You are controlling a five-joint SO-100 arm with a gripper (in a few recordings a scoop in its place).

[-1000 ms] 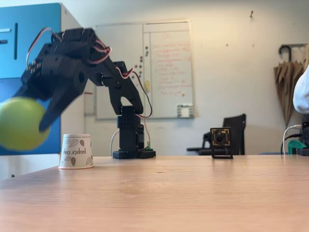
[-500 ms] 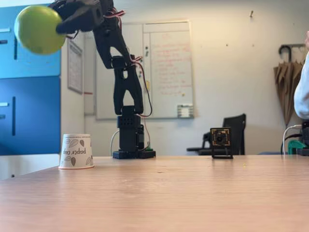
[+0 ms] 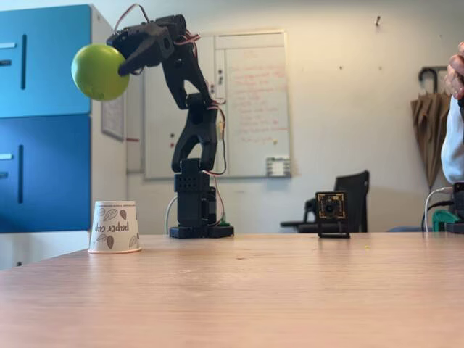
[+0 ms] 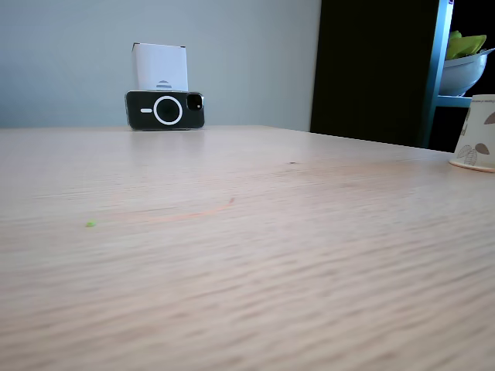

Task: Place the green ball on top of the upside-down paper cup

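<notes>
High above the table the green ball (image 3: 99, 71) hangs in the air, with my black gripper (image 3: 119, 61) shut on it from the right. The ball is well above the upside-down paper cup (image 3: 114, 227), roughly over it and slightly to its left. The cup stands on its wide rim on the wooden table (image 3: 254, 290), white with grey-green leaves and inverted text. In a fixed view the cup (image 4: 476, 132) shows at the right edge. My arm's base (image 3: 197, 210) stands at the table's far edge, behind and right of the cup.
A small black camera on a stand (image 3: 332, 213) sits at the table's far edge, right of the arm's base. A phone on a white block (image 4: 164, 108) stands at the table's other side. A person's hand and sleeve (image 3: 454, 123) show at the right edge.
From low at the left beside the cup, the gripper carried the ball up to the top left corner, then a little to the right. The cup stayed put.
</notes>
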